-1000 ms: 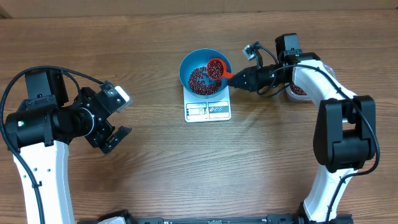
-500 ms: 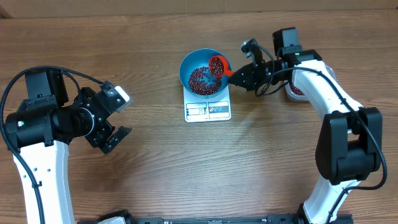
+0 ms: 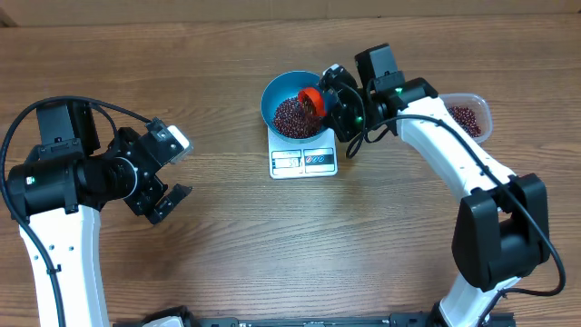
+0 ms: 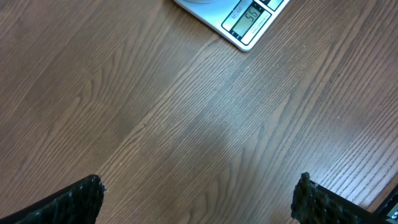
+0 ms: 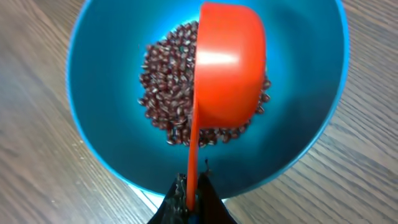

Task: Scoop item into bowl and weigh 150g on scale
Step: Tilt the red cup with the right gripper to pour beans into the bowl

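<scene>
Table [image 3: 227, 263]: brown wood-grain top that bears everything listed.

Left gripper [image 3: 182, 171] [image 4: 199, 205]: at the table's left side, well apart from the scale, fingers spread wide and holding nothing.

Right gripper [image 3: 338, 104] [image 5: 189, 199]: at the bowl's right rim, fingers clenched on the scoop's thin handle.

Bowl [image 3: 272, 109] [image 5: 99, 93]: round, deep, bright blue, standing on the scale. It holds a loose maroon heap of beans [image 3: 290, 115] [image 5: 165, 93] across its bottom.

Scale [image 3: 304, 162] [image 4: 249, 18]: flat, white, rectangular, with the grey display on the edge facing the arms. Its digits are large enough to read in the left wrist view.

Tub [image 3: 486, 113]: clear plastic with rounded corners, at the far right, well apart from the bowl. More of the same beans lie in it.

Scoop [image 3: 312, 98] [image 5: 230, 68]: small and red, tipped on its side over the heap inside the bowl, with its rounded back towards the wrist camera.

Beans: tiny, dark red-brown, glossy.
</scene>
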You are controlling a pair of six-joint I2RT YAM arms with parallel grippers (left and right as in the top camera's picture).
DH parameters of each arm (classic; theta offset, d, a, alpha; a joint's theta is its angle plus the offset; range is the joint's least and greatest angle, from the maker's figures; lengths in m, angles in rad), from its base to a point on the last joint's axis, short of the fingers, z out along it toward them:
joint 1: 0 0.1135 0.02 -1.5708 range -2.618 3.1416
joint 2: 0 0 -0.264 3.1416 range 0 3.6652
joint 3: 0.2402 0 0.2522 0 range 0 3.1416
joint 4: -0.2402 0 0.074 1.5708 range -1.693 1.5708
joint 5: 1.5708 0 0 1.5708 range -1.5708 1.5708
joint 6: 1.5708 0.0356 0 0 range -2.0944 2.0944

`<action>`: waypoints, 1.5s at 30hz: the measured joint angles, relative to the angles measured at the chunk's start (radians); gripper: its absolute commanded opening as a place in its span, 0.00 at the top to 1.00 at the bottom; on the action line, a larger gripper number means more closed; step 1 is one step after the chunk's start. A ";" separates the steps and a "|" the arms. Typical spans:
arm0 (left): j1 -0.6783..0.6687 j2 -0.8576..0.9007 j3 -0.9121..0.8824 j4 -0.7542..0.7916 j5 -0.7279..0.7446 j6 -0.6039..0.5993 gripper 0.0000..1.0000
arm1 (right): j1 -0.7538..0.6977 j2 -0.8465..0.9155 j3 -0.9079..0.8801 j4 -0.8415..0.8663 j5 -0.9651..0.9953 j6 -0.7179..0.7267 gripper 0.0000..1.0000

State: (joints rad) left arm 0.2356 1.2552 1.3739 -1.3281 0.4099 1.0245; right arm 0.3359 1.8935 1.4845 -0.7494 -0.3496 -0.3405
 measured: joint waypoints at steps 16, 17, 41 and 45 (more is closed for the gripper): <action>0.000 0.000 0.000 0.000 0.000 0.000 0.00 | 0.013 -0.060 0.019 -0.050 0.106 0.000 0.97; 0.000 0.000 0.000 0.000 0.000 0.000 0.00 | 0.013 -0.071 0.019 -0.050 0.106 -0.001 0.96; 0.000 0.000 0.000 0.000 0.000 0.000 0.00 | 0.077 -0.135 0.021 -0.087 0.267 -0.001 0.96; 0.000 0.000 0.000 0.000 0.000 0.000 0.01 | 0.076 -0.135 0.021 -0.089 0.191 -0.001 0.96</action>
State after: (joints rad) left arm 0.2356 1.2552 1.3739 -1.3281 0.4099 1.0245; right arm 0.4122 1.7580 1.5055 -0.8379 -0.1585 -0.3412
